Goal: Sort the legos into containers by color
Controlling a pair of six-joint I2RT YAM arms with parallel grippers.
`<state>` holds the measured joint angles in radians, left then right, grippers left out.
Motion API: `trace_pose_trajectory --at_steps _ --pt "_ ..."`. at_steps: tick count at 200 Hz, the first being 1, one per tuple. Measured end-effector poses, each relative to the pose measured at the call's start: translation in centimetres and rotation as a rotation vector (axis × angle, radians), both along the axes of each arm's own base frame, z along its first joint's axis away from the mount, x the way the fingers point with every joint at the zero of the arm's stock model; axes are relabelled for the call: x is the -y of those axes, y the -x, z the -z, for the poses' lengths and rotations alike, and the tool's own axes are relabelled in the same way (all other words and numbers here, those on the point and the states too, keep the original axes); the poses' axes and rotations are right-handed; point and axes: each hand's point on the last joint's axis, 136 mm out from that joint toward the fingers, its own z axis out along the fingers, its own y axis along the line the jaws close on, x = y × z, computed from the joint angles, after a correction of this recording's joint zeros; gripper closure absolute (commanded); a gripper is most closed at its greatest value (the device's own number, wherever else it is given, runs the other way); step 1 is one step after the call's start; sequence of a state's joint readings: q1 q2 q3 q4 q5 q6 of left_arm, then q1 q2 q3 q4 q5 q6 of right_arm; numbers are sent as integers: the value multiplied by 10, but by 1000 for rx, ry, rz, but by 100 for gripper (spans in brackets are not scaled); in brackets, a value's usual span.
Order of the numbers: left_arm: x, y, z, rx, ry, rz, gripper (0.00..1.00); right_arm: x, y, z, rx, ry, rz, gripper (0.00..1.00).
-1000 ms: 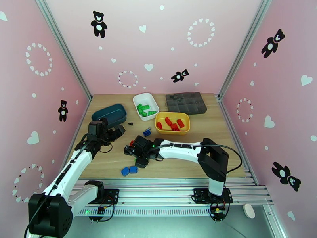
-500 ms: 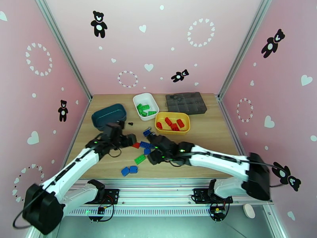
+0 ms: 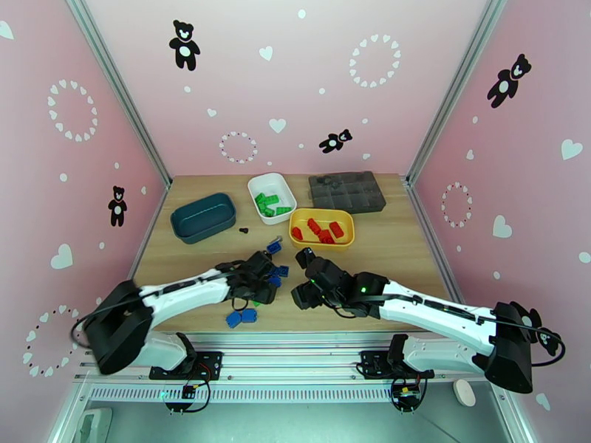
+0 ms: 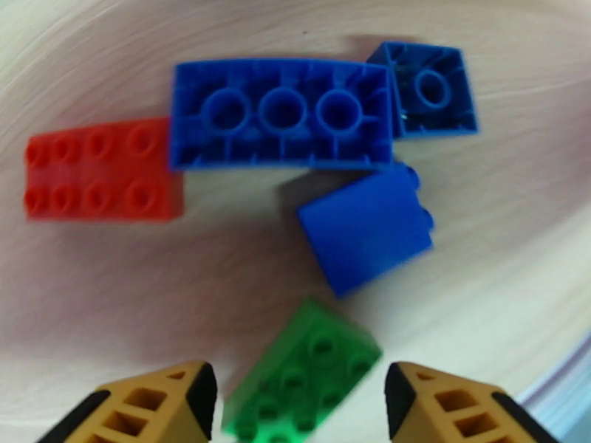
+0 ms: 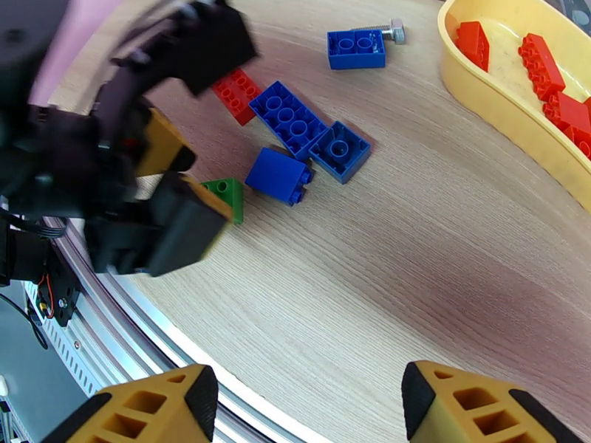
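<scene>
1. Nearest the arm bases, two small blue studded plastic bricks (image 3: 241, 317) lie side by side on the wooden table (image 3: 399, 238).
2. Just beyond them, the left gripper (image 4: 297, 389) points down over a small green studded brick (image 4: 303, 374). Its yellow-and-black fingers (image 4: 159, 404) stand partly apart, one on either side of the brick. I cannot tell whether they touch it.
3. To its right, the right gripper (image 5: 306, 389) hangs over bare wood, partly open, with nothing between its jaws.
4. Past the green brick sits a cluster. A blue brick on its side (image 4: 366, 230) lies near a long blue brick turned upside down (image 4: 281, 116). A red studded brick (image 4: 100, 171) touches one end of the long one, and a small square blue brick (image 4: 432, 90), also upside down, touches the other.
5. Farther on, another blue brick (image 5: 357, 49) lies beside a silver bolt (image 5: 384, 29).
6. Farthest, a yellow plastic tray (image 3: 347, 241) holds red bricks (image 3: 318, 229) and a white tray (image 3: 255, 182) holds green bricks (image 3: 270, 204). A dark teal tray (image 3: 203, 215) sits at the left, and a dark grey compartmented organizer box (image 3: 347, 192) at the right.
</scene>
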<state>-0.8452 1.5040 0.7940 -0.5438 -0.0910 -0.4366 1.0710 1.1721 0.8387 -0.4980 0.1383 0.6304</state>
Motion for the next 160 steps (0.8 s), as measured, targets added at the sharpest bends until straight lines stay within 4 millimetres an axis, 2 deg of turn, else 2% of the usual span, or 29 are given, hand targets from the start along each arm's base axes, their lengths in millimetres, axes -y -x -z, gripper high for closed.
trace_pose_trajectory --at_steps 27,103,115,137,160 --pt "9 0 5 -2 -47 34 40 1 -1 0 6 1 4 29" --pt "-2 -5 3 10 -130 20 53 9 -4 -5 32 -7 26 30" --pt "-5 -5 3 11 -143 19 52 10 -5 -5 33 -6 27 29" --pt "-8 -4 4 5 -166 24 41 11 -6 -5 33 -6 31 30" --pt "-10 -2 4 -3 -175 21 41 11 -6 -6 34 -8 32 30"
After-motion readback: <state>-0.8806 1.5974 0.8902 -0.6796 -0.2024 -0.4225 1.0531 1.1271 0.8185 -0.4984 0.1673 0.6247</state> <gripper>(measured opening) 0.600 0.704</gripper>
